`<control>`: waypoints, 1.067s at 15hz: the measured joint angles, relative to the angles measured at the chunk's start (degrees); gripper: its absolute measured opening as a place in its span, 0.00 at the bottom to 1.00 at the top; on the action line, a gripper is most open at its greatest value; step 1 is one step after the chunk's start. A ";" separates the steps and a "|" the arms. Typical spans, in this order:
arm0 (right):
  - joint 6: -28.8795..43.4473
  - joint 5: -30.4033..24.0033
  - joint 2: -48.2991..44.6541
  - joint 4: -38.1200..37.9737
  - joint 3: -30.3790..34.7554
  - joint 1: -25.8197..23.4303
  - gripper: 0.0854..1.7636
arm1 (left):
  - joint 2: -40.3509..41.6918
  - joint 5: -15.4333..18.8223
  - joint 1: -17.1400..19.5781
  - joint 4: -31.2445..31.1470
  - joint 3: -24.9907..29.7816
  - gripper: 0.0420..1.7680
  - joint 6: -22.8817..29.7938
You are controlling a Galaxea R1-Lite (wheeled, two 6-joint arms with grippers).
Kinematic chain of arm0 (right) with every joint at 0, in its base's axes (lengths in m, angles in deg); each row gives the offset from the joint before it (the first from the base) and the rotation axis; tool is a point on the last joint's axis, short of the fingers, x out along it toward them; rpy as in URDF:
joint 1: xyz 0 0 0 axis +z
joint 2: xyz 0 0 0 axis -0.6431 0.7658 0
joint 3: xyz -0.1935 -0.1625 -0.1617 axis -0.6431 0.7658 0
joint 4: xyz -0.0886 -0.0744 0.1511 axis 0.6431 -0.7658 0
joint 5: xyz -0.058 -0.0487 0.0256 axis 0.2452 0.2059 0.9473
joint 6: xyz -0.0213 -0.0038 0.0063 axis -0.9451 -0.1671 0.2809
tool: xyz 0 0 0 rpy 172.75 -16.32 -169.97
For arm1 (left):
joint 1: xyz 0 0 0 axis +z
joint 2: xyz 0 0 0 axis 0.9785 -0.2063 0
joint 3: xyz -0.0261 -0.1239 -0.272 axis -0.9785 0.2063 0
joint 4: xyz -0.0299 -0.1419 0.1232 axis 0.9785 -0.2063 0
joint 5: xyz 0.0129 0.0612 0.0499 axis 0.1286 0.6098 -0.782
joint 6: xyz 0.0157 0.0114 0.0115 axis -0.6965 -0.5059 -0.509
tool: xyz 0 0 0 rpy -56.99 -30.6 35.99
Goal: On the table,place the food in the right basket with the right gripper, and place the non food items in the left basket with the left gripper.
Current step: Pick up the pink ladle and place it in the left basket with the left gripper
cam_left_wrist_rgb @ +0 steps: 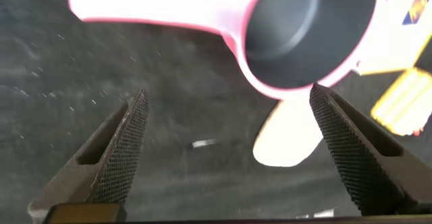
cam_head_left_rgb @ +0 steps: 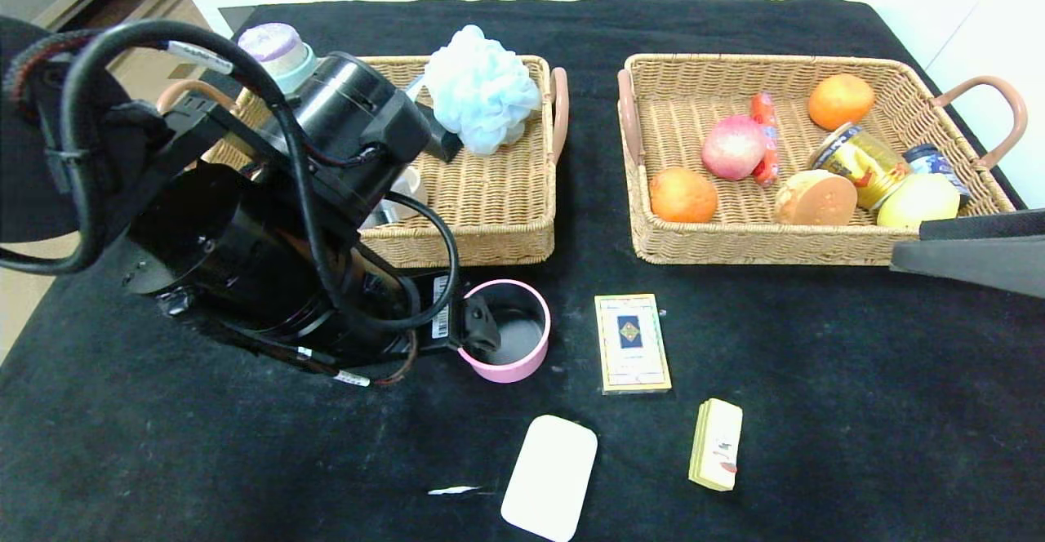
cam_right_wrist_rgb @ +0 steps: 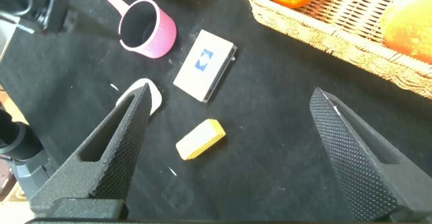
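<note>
Our left gripper [cam_left_wrist_rgb: 226, 140] hovers wide open and empty beside the pink cup [cam_head_left_rgb: 508, 340], apparently lining up to grasp it.

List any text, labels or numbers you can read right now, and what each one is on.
No text can be read in any view.
Card box: a blue diamond emblem, no legible words.
Yellow can in the right basket: print too small to read.
Small yellow pack: marks too blurred to read.
Barcode sticker on the left arm: too small to read.
</note>
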 joint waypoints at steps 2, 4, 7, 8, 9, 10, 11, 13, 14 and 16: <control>-0.02 0.00 0.01 0.02 0.02 -0.02 0.97 | -1.46 -0.01 1.38 -0.01 -1.10 0.97 0.45; 0.00 0.01 0.04 0.02 0.02 -0.02 0.97 | -2.71 -0.01 1.88 0.00 -1.73 0.97 0.50; -0.05 0.01 0.06 0.00 0.00 -0.02 0.97 | -4.19 0.02 1.80 0.00 -3.36 0.97 0.50; -0.02 0.01 0.09 0.02 0.00 -0.02 0.97 | -4.66 0.00 1.58 -0.01 -3.66 0.97 0.52; -0.02 0.01 0.09 0.02 0.00 -0.02 0.97 | -5.05 0.00 1.19 -0.01 -3.80 0.97 0.50; -0.06 0.01 0.09 0.05 -0.01 -0.02 0.97 | -5.40 0.00 0.78 0.00 -3.91 0.97 0.48; -0.09 0.01 0.09 0.05 -0.01 -0.02 0.97 | -5.68 0.00 0.32 0.00 -3.97 0.97 0.41; -0.05 0.01 0.11 0.07 -0.06 -0.02 0.97 | -6.36 -0.15 -0.63 -0.09 -4.11 0.97 0.37; -0.06 0.04 0.12 0.10 -0.06 -0.02 0.97 | -6.72 -0.50 -0.93 -0.11 -4.16 0.97 0.37; -0.02 0.01 0.11 0.07 -0.09 -0.02 0.97 | -7.44 -1.48 -1.16 -0.22 -4.38 0.97 0.34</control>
